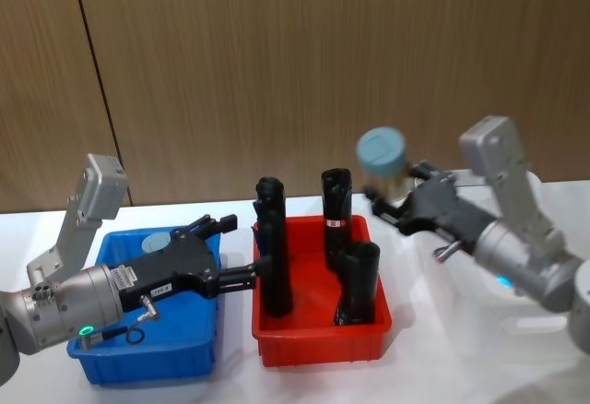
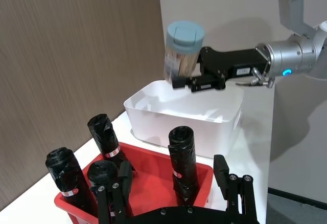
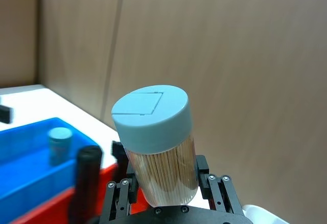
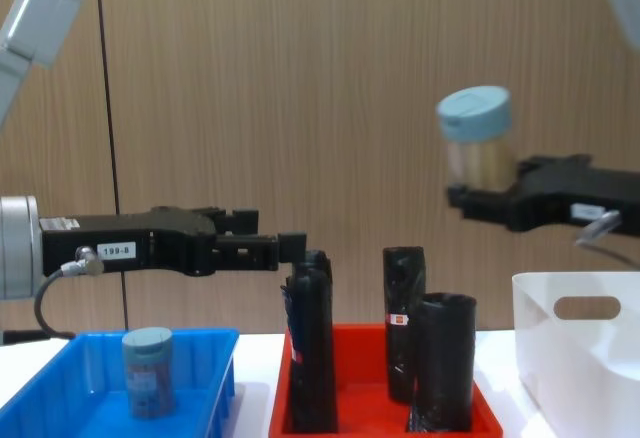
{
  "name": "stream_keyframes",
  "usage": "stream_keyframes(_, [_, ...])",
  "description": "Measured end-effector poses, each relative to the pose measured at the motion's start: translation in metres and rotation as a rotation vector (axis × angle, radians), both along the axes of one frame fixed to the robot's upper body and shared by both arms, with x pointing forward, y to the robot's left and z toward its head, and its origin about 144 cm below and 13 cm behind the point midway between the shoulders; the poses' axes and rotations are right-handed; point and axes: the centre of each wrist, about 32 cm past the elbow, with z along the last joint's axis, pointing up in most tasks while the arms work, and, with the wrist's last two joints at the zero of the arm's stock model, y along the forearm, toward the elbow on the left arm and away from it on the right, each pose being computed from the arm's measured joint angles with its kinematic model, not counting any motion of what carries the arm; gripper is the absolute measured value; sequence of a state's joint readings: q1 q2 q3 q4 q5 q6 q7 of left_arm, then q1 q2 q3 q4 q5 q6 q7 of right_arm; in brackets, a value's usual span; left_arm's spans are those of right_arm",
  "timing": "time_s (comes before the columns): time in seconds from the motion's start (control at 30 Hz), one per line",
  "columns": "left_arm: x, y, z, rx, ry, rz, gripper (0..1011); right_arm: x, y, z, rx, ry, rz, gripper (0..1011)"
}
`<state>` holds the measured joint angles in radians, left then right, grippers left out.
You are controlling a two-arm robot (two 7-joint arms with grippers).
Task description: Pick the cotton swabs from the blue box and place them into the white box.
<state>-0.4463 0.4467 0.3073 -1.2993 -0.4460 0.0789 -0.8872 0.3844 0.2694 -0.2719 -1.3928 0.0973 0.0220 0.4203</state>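
- White box [image 4: 562, 366]: cut by right and bottom edges, chest view.
- Held cotton swabs tub [image 1: 383, 158]: blurred in head view.
- Second cotton swabs tub [image 1: 157, 240] in blue box [image 1: 138, 369]: lower part hidden behind left hand [image 1: 238, 249], head view.

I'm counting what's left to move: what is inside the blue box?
One tub of cotton swabs stands in the blue box. The left tool hovers above and covers part of the floor, so anything under it cannot be seen.
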Motion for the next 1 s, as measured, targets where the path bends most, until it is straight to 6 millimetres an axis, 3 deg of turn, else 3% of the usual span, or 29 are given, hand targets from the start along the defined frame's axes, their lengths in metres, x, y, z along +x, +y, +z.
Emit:
stream_keyframes(0.5, [0.000,0.000,0.000,0.000,0.000,0.000,1004,0.011,-0.052,0.004,-0.012,0.027,-0.201,667])
stream_keyframes(1.0, [0.000,0.000,0.000,0.000,0.000,0.000,1004,0.022,-0.080,-0.013,-0.034,0.131,-0.269,667])
